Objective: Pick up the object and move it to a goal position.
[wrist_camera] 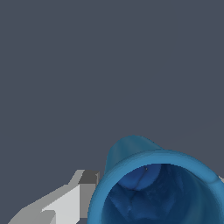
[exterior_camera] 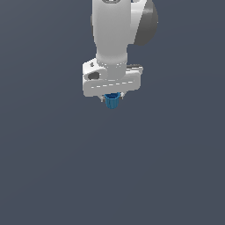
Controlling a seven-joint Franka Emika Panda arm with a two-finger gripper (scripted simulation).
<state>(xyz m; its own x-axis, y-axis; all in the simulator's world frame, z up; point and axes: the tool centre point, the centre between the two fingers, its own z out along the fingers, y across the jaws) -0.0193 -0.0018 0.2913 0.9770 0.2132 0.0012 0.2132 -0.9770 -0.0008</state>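
The object is a small bright blue cylinder (exterior_camera: 112, 101) with a darker hollow top. In the exterior view it hangs just under the white hand of the arm, between the short fingers of my gripper (exterior_camera: 112, 97), which is shut on it. In the wrist view the blue cylinder (wrist_camera: 131, 151) fills the lower part of the picture, its open hollow facing the camera. One grey-white finger (wrist_camera: 72, 201) presses against its side; the other finger is mostly hidden behind the rim. No goal marker shows in either view.
Only a plain dark grey-blue background surrounds the arm in both views. The arm's white wrist and a dark grey joint cap (exterior_camera: 147, 24) fill the upper middle of the exterior view.
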